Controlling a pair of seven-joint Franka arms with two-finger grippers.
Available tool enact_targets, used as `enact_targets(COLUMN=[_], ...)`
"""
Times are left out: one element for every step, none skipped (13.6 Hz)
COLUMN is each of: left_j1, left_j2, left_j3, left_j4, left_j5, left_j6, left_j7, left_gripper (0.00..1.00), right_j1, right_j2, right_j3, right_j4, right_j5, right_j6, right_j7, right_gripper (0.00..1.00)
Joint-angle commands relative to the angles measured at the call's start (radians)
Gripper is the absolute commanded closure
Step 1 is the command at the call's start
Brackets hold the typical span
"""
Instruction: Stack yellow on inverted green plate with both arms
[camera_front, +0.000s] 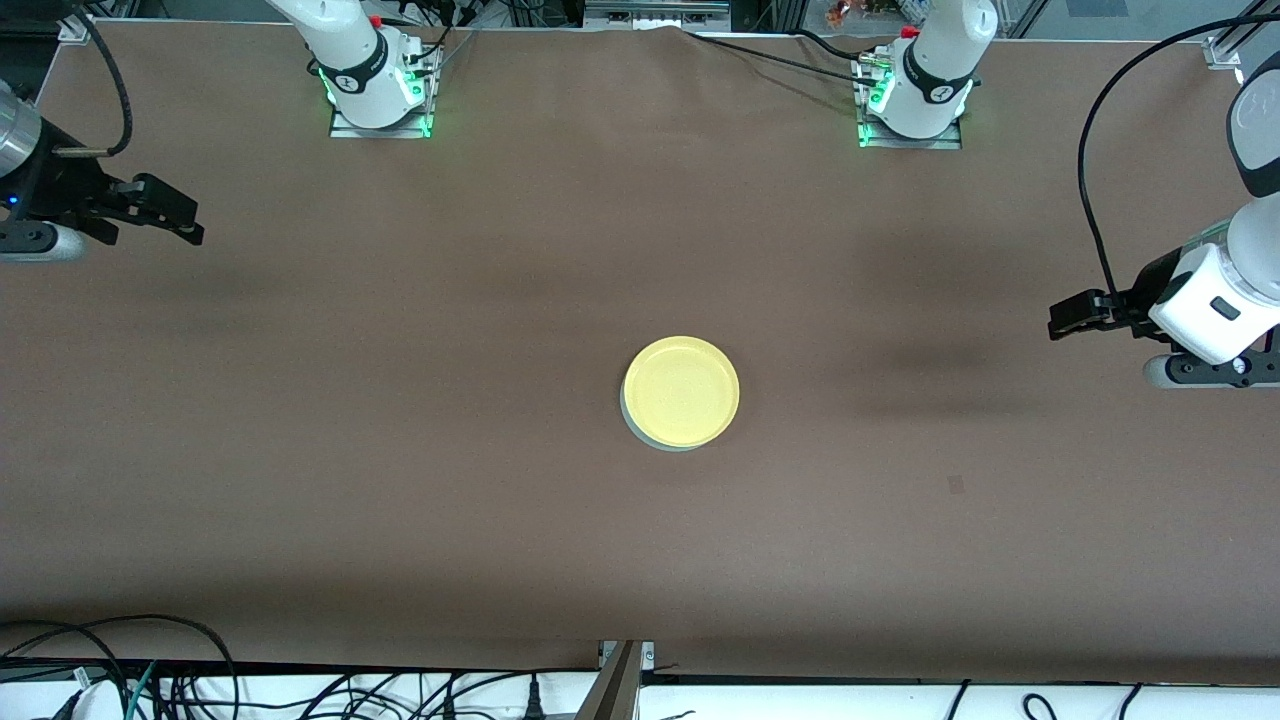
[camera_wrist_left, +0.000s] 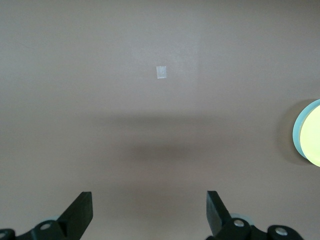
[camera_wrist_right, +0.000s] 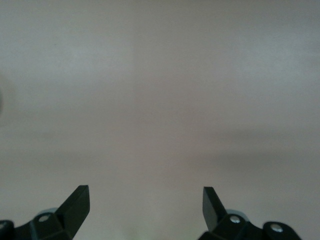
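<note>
The yellow plate (camera_front: 681, 390) lies right side up on the pale green plate (camera_front: 640, 432) at the middle of the table; only a thin green edge shows under it. Both also show at the edge of the left wrist view, yellow (camera_wrist_left: 315, 134) on green (camera_wrist_left: 297, 134). My left gripper (camera_front: 1062, 322) is open and empty, up in the air over the left arm's end of the table. My right gripper (camera_front: 185, 222) is open and empty, over the right arm's end of the table. Both stand well apart from the plates.
The brown table cover (camera_front: 400, 450) fills most of the front view. A small pale patch (camera_wrist_left: 161, 72) lies on the cover under the left gripper. The arm bases (camera_front: 378, 95) stand along the table's edge farthest from the front camera. Cables hang at the nearest edge.
</note>
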Motion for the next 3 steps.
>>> enact_targets(left_j1=[0.008, 0.008, 0.008], left_j2=[0.012, 0.012, 0.012], left_j3=[-0.003, -0.003, -0.003], left_j4=[0.026, 0.026, 0.026], left_j5=[-0.037, -0.037, -0.037], left_j6=[-0.012, -0.012, -0.012], left_j7=[0.012, 0.013, 0.012], left_gripper=[0.00, 0.00, 0.00], right_j1=[-0.031, -0.028, -0.025], right_j2=[-0.023, -0.022, -0.022], right_j3=[0.028, 0.028, 0.029], right_j4=[-0.020, -0.019, -0.017], right_j5=[-0.009, -0.009, -0.011], right_j6=[0.005, 0.014, 0.011], right_j7=[-0.015, -0.001, -0.001], right_gripper=[0.00, 0.00, 0.00])
